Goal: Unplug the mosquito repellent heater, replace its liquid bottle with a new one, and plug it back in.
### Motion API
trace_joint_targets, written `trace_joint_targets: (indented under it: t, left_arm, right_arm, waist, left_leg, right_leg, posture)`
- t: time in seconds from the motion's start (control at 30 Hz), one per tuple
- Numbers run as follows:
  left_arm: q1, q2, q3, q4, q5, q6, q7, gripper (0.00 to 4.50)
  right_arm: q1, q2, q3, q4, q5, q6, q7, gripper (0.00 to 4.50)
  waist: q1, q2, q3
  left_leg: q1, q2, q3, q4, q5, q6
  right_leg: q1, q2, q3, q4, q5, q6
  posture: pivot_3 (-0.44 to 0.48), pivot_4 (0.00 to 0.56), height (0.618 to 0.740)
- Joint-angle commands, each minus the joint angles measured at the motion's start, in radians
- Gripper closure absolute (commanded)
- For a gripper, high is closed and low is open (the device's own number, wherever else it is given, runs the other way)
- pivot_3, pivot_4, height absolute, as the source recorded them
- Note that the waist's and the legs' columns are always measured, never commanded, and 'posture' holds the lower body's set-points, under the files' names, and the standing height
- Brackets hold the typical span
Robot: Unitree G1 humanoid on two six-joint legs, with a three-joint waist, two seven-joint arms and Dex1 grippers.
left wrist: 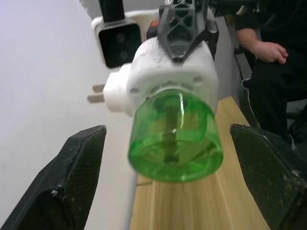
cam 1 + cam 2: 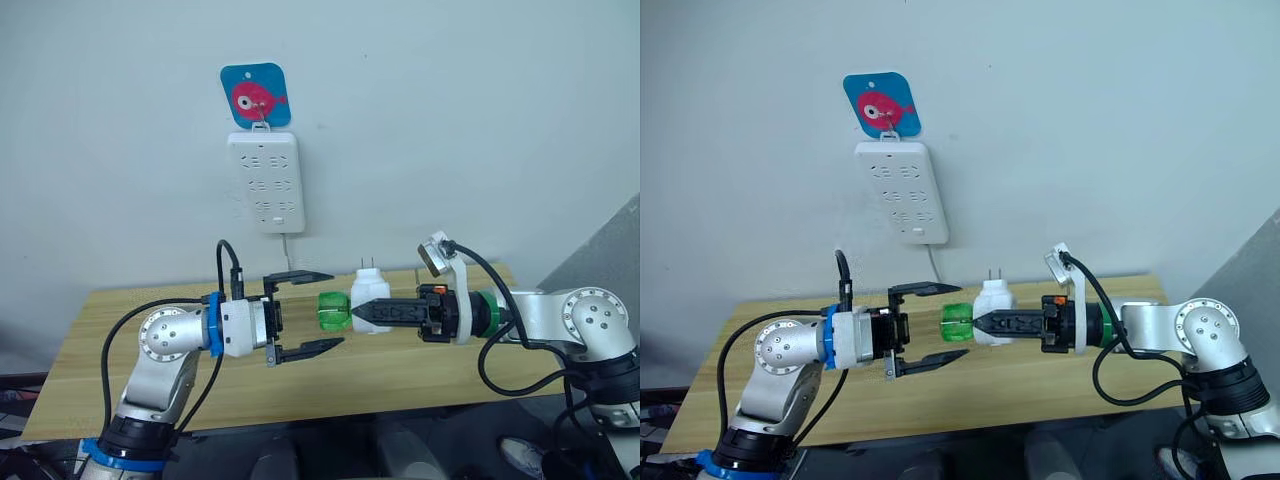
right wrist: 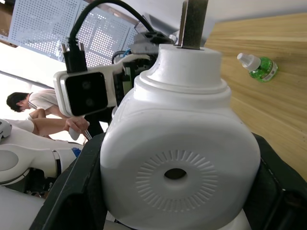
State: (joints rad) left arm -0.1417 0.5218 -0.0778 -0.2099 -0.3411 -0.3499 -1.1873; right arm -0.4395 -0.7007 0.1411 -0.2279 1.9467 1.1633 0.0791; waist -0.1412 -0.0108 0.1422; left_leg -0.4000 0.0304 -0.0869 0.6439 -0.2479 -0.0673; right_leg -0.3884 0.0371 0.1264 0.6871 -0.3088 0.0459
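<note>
The right claw [image 2: 362, 312] is clamped on the white heater [image 2: 368, 297], holding it in the air above the tabletop [image 2: 420, 365] with its prongs up at twelve o'clock and its green bottle [image 2: 333, 311] pointing at nine o'clock toward the left claw [image 2: 312, 314], which is spread wide with the bottle between its fingers, not yet touching. The heater is already off the power strip [image 2: 263, 182] on the wall. Bottle removal looks to be the step in hand: next the left claw should close on the bottle and twist it free. A spare bottle [image 3: 256, 66] stands on the tabletop.
</note>
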Motion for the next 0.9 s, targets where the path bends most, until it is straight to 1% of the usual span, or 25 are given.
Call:
trace_joint_targets:
  t: [0.03,0.07,0.2,0.23,0.33,0.4,0.47,0.5,0.6,0.63,0.67,0.73,0.8,0.9]
  left_arm:
    - [-0.011,0.006,-0.003,0.003,-0.003,-0.026,0.009,0.58]
    - [-0.013,0.009,-0.005,0.002,-0.006,-0.018,0.010,0.75]
    - [-0.035,0.021,0.001,-0.021,-0.030,0.024,0.018,2.09]
    - [-0.041,0.028,0.007,-0.026,-0.039,0.046,0.022,2.25]
    - [-0.062,0.070,0.020,-0.052,-0.067,0.122,0.013,2.25]
    - [-0.071,0.104,0.021,-0.084,-0.101,0.222,0.016,2.25]
    - [-0.093,0.175,0.012,-0.122,-0.166,0.452,0.033,2.25]
    - [-0.103,0.199,0.010,-0.135,-0.193,0.537,0.043,2.25]
    - [-0.233,0.316,0.004,-0.095,-0.422,1.023,0.071,2.25]
    - [-0.266,0.338,0.003,-0.080,-0.472,1.126,0.074,2.25]
    - [-0.299,0.353,-0.003,-0.059,-0.502,1.192,0.061,2.25]
    - [-0.377,0.368,-0.018,-0.013,-0.562,1.327,0.041,2.25]
    - [-0.442,0.348,-0.013,0.024,-0.624,1.441,0.058,2.25]
    - [-0.470,0.321,-0.002,0.044,-0.636,1.479,0.084,2.25]
  right_arm:
    - [0.000,0.003,-0.030,-0.015,0.026,-0.011,-0.002,1.45]
    - [0.000,0.004,-0.030,-0.015,0.026,-0.011,-0.002,1.45]
    - [0.002,0.003,-0.032,-0.017,0.026,-0.011,-0.006,1.45]
    - [0.001,0.003,-0.032,-0.015,0.026,-0.011,-0.008,1.45]
    - [-0.002,0.002,-0.032,-0.011,0.026,-0.012,-0.015,1.45]
    - [-0.005,-0.001,-0.031,-0.010,0.026,-0.013,-0.017,1.45]
    - [-0.008,-0.003,-0.031,-0.010,0.026,-0.012,-0.014,1.45]
    - [-0.009,-0.005,-0.030,-0.010,0.026,-0.011,-0.012,1.45]
    - [-0.029,-0.027,-0.022,-0.013,0.026,0.009,0.014,1.45]
    - [-0.033,-0.031,-0.020,-0.014,0.026,0.012,0.021,1.45]
    - [-0.036,-0.032,-0.019,-0.014,0.026,0.014,0.027,1.45]
    - [-0.038,-0.039,-0.015,-0.019,0.026,0.021,0.047,1.45]
    - [-0.037,-0.045,-0.011,-0.029,0.026,0.023,0.061,1.45]
    - [-0.035,-0.048,-0.007,-0.034,0.026,0.016,0.067,1.45]
  waist:
    - [-0.001,0.000,0.000]
    - [-0.001,0.000,0.000]
    - [-0.001,0.000,0.000]
    - [-0.001,0.000,0.000]
    - [-0.002,0.000,0.000]
    - [-0.004,0.000,0.000]
    - [-0.003,-0.001,0.000]
    - [-0.004,-0.002,0.001]
    - [-0.003,-0.002,0.004]
    - [-0.003,-0.003,0.006]
    - [-0.004,-0.003,0.007]
    - [-0.005,-0.002,0.009]
    - [-0.004,-0.003,0.011]
    - [-0.004,-0.003,0.011]
  left_leg:
    - [0.000,0.000,0.000,0.000,0.000,0.000]
    - [0.000,0.000,0.000,0.000,0.000,0.000]
    - [0.000,0.000,0.000,0.000,0.000,0.000]
    - [0.000,0.000,0.000,0.000,0.000,0.000]
    - [0.000,0.000,0.000,0.000,0.000,0.000]
    - [0.000,0.000,0.000,0.000,0.000,0.000]
    - [0.000,0.000,-0.001,0.000,0.000,0.000]
    - [0.000,0.000,-0.001,0.000,0.000,0.000]
    - [0.000,0.000,-0.003,0.000,0.000,0.000]
    - [0.000,0.000,-0.003,0.001,0.000,0.000]
    - [0.000,0.000,-0.003,0.001,0.000,0.000]
    - [0.000,0.000,-0.003,0.001,0.000,0.000]
    - [0.000,0.000,-0.003,0.000,0.000,0.000]
    - [0.000,0.000,-0.004,-0.001,0.000,0.000]
  right_leg:
    - [0.000,0.000,0.000,0.000,0.000,0.000]
    - [0.000,0.000,0.000,0.000,0.000,0.000]
    - [0.000,0.000,0.000,0.000,0.000,0.000]
    - [0.000,0.000,0.000,0.000,0.000,0.000]
    - [0.000,0.000,0.000,0.000,0.000,0.000]
    - [0.000,0.000,0.000,0.001,0.000,0.000]
    - [0.000,0.000,-0.001,0.000,0.000,0.000]
    - [0.000,0.000,-0.001,0.001,0.000,0.000]
    - [0.000,0.000,-0.002,0.002,0.000,0.000]
    - [0.000,0.000,-0.003,0.002,0.000,0.000]
    - [0.000,0.001,-0.003,0.002,0.000,0.000]
    - [0.000,0.001,-0.003,0.002,0.000,0.000]
    - [0.000,0.001,-0.003,0.001,0.000,0.000]
    - [-0.001,0.001,-0.004,0.001,0.000,0.000]
  posture:
    - [-0.147,0.112,0.740]
    - [-0.147,0.112,0.740]
    - [-0.146,0.113,0.740]
    - [-0.146,0.113,0.740]
    - [-0.146,0.113,0.740]
    - [-0.146,0.113,0.740]
    - [-0.130,0.113,0.740]
    - [-0.130,0.113,0.740]
    - [-0.121,0.114,0.740]
    - [-0.119,0.113,0.740]
    - [-0.118,0.114,0.740]
    - [-0.123,0.113,0.740]
    - [-0.123,0.113,0.740]
    - [-0.130,0.110,0.740]
